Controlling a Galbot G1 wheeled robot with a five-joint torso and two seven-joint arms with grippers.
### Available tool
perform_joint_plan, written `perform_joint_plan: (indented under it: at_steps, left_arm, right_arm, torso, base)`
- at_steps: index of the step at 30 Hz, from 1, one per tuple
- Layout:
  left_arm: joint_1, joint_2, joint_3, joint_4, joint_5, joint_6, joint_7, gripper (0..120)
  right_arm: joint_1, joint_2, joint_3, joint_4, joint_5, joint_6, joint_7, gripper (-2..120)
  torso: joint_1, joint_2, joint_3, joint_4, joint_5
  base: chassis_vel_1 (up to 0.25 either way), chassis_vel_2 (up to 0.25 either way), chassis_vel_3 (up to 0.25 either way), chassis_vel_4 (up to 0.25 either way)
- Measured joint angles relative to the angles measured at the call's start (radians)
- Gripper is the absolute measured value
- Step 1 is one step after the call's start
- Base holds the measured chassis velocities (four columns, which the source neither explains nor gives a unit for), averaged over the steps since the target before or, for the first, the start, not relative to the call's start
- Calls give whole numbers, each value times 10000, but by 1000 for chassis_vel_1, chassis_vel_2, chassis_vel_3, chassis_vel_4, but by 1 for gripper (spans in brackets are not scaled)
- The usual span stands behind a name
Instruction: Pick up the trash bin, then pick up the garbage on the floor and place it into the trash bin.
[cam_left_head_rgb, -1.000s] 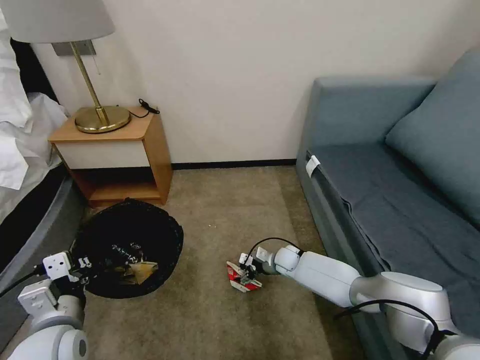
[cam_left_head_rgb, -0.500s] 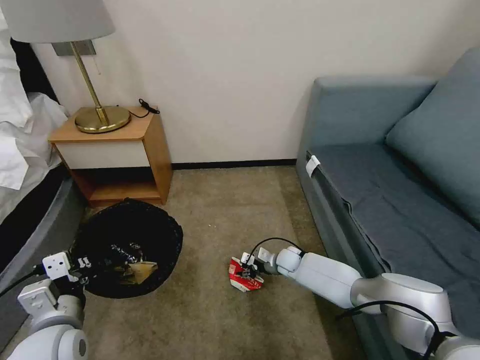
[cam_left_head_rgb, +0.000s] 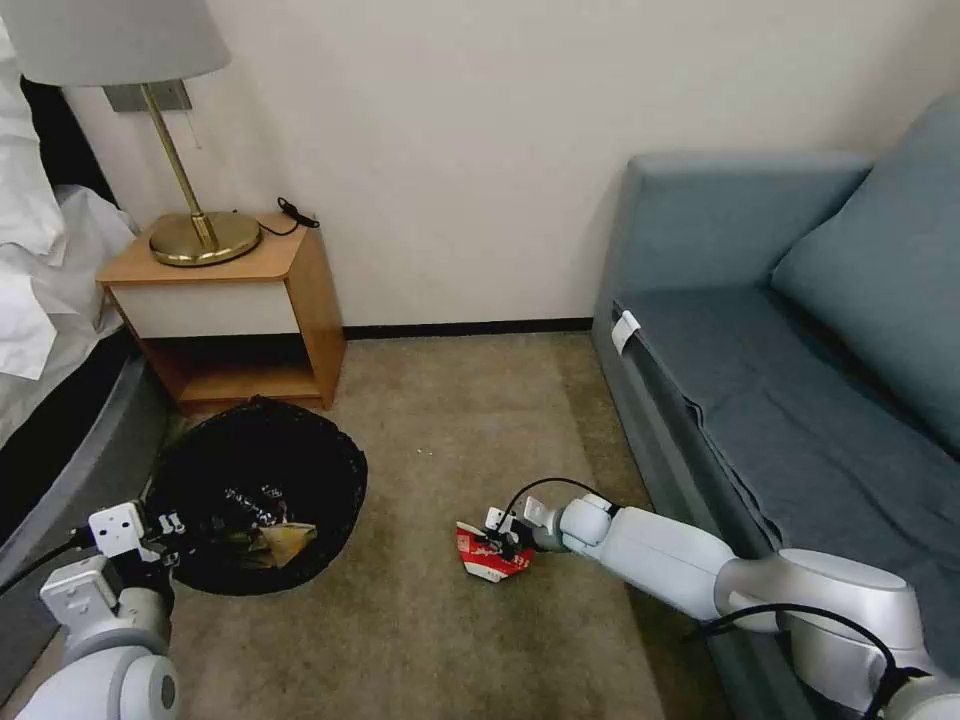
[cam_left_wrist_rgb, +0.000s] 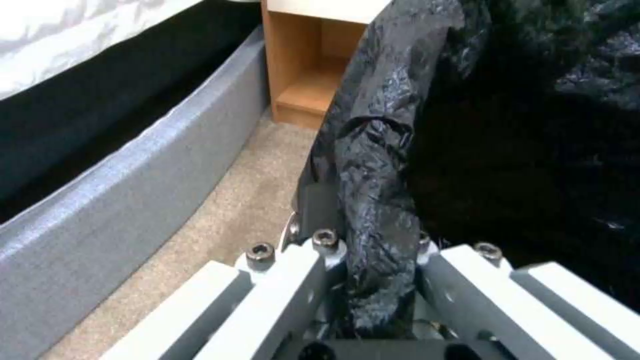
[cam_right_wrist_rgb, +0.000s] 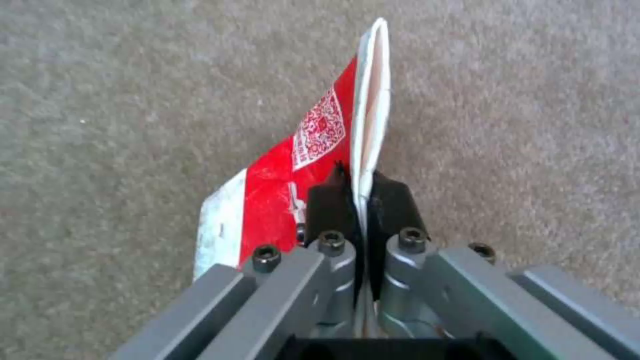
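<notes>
A big blue sofa (cam_left_head_rgb: 800, 330) stands on the right side of the room, against a pale wall (cam_left_head_rgb: 450, 150). A bed (cam_left_head_rgb: 40, 300) with white sheets is on the left. The floor (cam_left_head_rgb: 460, 420) between them is brown carpet. A little wooden table (cam_left_head_rgb: 235, 300) sits by the wall next to the bed, and a gold lamp (cam_left_head_rgb: 190, 225) stands on top of it. In front of that table is the trash bin (cam_left_head_rgb: 255, 495), round and covered with a crinkly black bag that spills over its rim. Some bits of garbage lie inside it, and one piece is yellow. The left gripper (cam_left_head_rgb: 160, 540) is at the near edge of the bin. In the left wrist view, the left gripper (cam_left_wrist_rgb: 380, 280) is squeezed onto a fold of the black bag at the rim, with one finger on each side. The right arm (cam_left_head_rgb: 700, 570) reaches out low over the carpet, just beside the sofa. The right gripper (cam_left_head_rgb: 500, 545) pinches a squashed red and white carton (cam_left_head_rgb: 485, 560), well apart from the bin. In the right wrist view, its black fingertips (cam_right_wrist_rgb: 327, 200) press tight on the thin white edge of the carton (cam_right_wrist_rgb: 313, 150). The carton stands up on its edge, and I cannot tell if it touches the carpet.
</notes>
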Motion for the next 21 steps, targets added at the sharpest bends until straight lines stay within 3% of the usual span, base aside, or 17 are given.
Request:
perform_joint_plan:
  at_steps: [7, 21]
  left_arm:
    - [4, 0, -12, 2, -1, 16, -4, 1]
    - [6, 0, 201, 37, 131, 114, -24, 1]
  right_arm:
    - [74, -670, 126, 813, 231, 58, 239, 0]
    - [592, -2271, 1833, 3355, 906, 311, 526, 0]
  torso:
    - [0, 0, 0, -1, 0]
    - [0, 0, 0, -1, 0]
  base:
    - [0, 0, 0, 0]
    - [0, 0, 0, 0]
